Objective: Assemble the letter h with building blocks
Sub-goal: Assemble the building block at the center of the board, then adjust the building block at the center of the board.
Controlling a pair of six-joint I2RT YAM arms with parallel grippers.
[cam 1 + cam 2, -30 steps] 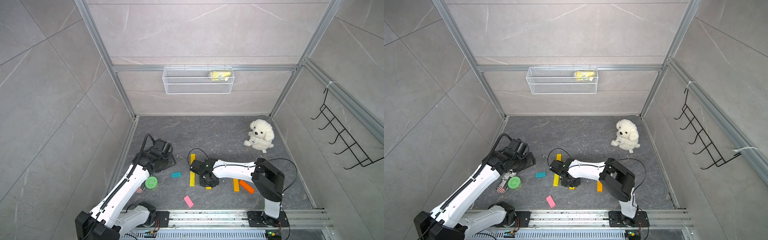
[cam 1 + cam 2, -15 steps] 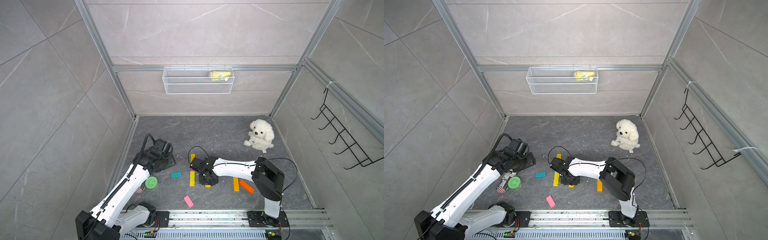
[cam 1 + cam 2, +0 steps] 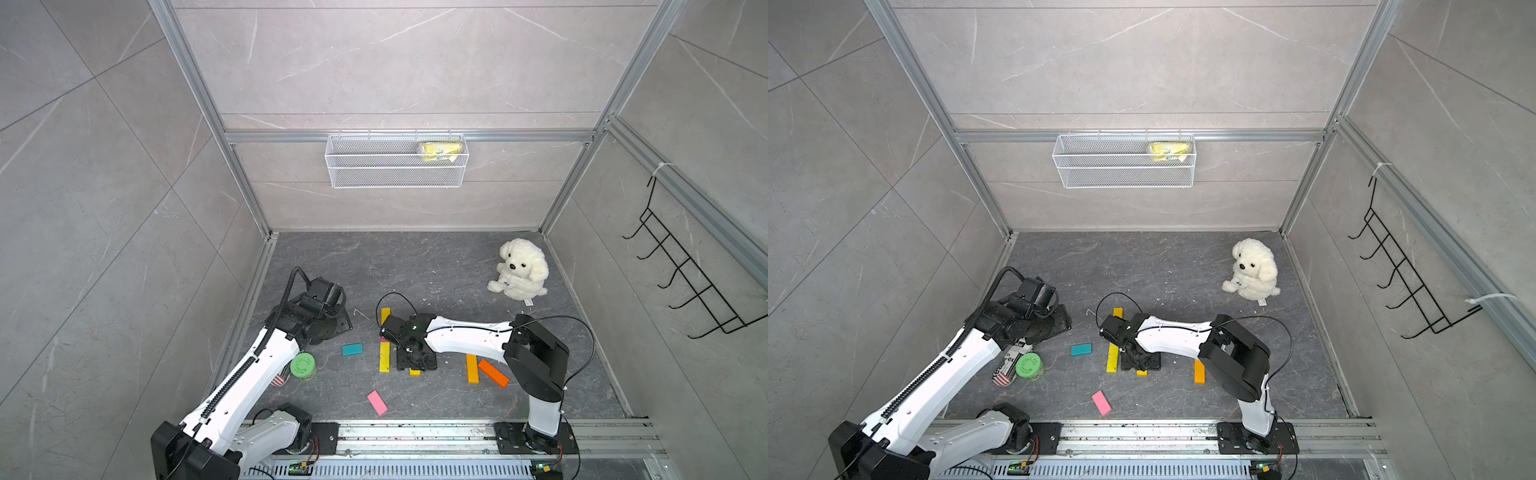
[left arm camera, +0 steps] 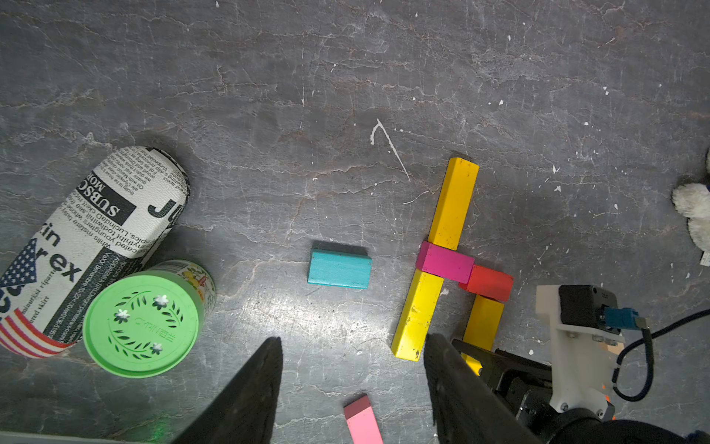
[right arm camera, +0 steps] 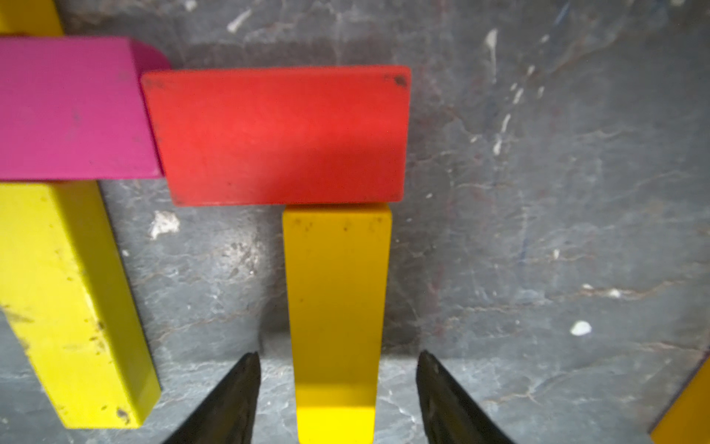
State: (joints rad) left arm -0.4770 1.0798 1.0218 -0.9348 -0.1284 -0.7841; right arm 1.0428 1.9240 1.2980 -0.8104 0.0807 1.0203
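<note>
The h is basically there, sitting mid-table a bit toward the front rail. The upper yellow bar and lower yellow bar make the stem. Magenta and red make the crossbar, and the amber bar is the short leg, its end butted against red. The right jaws are down low with the amber bar between them, moderately spread with a strip of bare table on each side, so they're not gripping it. That's my worry: those gaps are slim, and I reckon any sideways drift or wrist twist on the way out would clip the bar and swing it off red, maybe pulling red away from magenta too. Straight up looks like the safe exit. The stem looks nearly straight through the magenta joint, so a bump there would spoil it. The left jaws are apart with nothing between them, hanging over the table at about 10 o'clock from the h. For room, 12 o'clock is open table to the back wall, with the dog well apart at 2 o'clock. Teal is near at 9 o'clock, with the can beyond it. Spare bars lie close at 3 o'clock, and pink is at 7 o'clock, just short of the rail.
</note>
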